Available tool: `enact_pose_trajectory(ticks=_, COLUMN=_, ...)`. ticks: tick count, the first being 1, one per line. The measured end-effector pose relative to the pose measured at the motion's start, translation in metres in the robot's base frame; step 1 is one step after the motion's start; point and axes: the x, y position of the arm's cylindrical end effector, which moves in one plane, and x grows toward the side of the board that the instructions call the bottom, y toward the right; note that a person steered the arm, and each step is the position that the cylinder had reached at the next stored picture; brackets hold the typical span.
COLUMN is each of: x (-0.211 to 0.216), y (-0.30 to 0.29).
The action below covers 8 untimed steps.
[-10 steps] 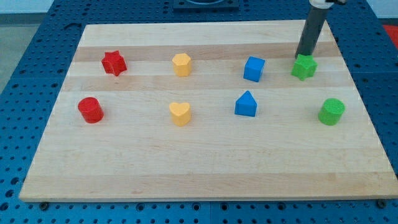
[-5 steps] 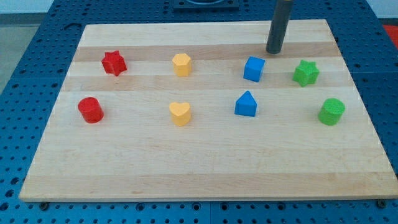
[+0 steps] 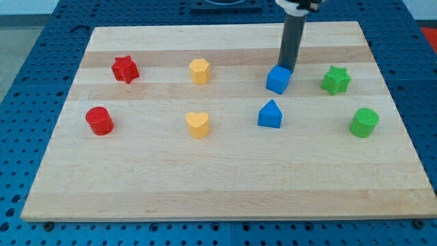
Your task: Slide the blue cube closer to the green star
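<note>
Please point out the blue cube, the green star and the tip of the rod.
blue cube (image 3: pixel 278 80), camera view, front face.
green star (image 3: pixel 336 80), camera view, top centre.
my tip (image 3: pixel 285 67), camera view, rod's lower end, at the cube's top edge.

Between the blue cube (image 3: pixel 278 79) and the green star (image 3: pixel 335 80) the board (image 3: pixel 225 184) lies bare, so the straight way right is free. My tip (image 3: pixel 285 68) stands at the cube's far edge, just right of its middle. Near of that lane sit the blue house-shaped block (image 3: pixel 270 114), close under the cube, and the green cylinder (image 3: pixel 364 122), near of the star. Left of the cube, a clear gap runs to the yellow hexagon (image 3: pixel 199 70). The whole near strip of the board is open.
</note>
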Motion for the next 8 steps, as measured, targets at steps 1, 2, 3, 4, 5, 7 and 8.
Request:
enact_pose_trajectory(ticks=1, x=-0.006, y=-0.045)
enact_pose_trajectory(ticks=2, x=0.016, y=-0.057)
enact_pose_trajectory(ticks=3, x=0.031, y=-0.057)
enact_pose_trajectory(ticks=4, x=0.027, y=-0.040)
enact_pose_trajectory(ticks=5, x=0.020, y=-0.021)
enact_pose_trajectory(ticks=7, x=0.020, y=0.004)
enact_pose_trajectory(ticks=8, x=0.020, y=0.002)
